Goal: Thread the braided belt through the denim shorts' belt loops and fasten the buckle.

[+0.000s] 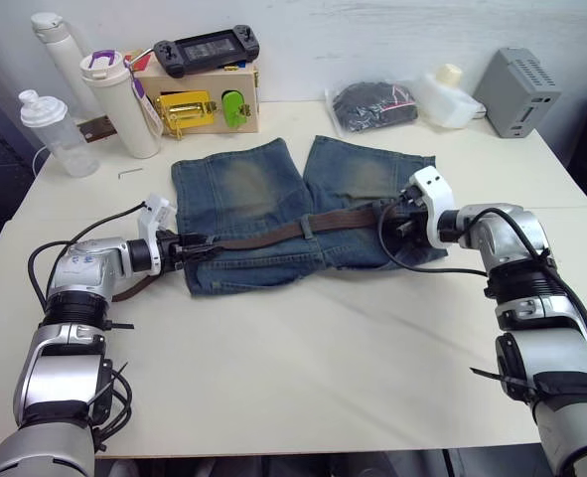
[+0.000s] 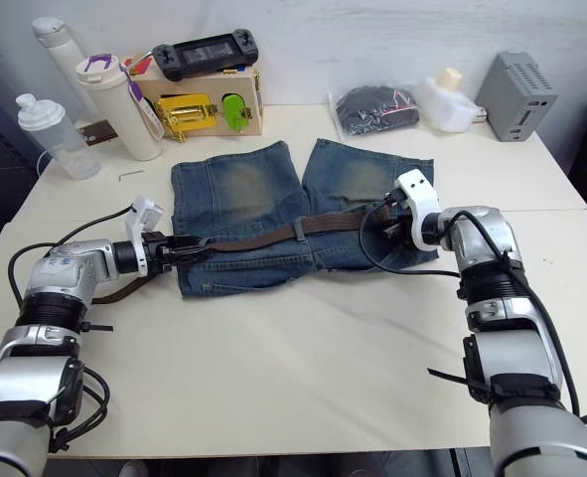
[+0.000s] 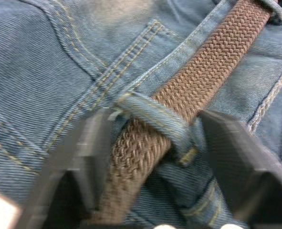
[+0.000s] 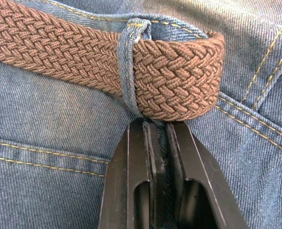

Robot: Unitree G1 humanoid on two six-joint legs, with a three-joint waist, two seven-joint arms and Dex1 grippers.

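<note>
left pincer [image 3: 150, 157]: wide, straddling braided belt [image 1: 273, 234] at belt loop [image 3: 155, 119] | right pincer [image 4: 162, 131]: closed on denim shorts [image 1: 243, 189] beside belt's end

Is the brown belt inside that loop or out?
Inside: the braided belt passes under the belt loop, by the right end effector.

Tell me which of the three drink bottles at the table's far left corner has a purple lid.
The middle one, the wide white tumbler beside the wooden box; the other two have white caps.
</note>
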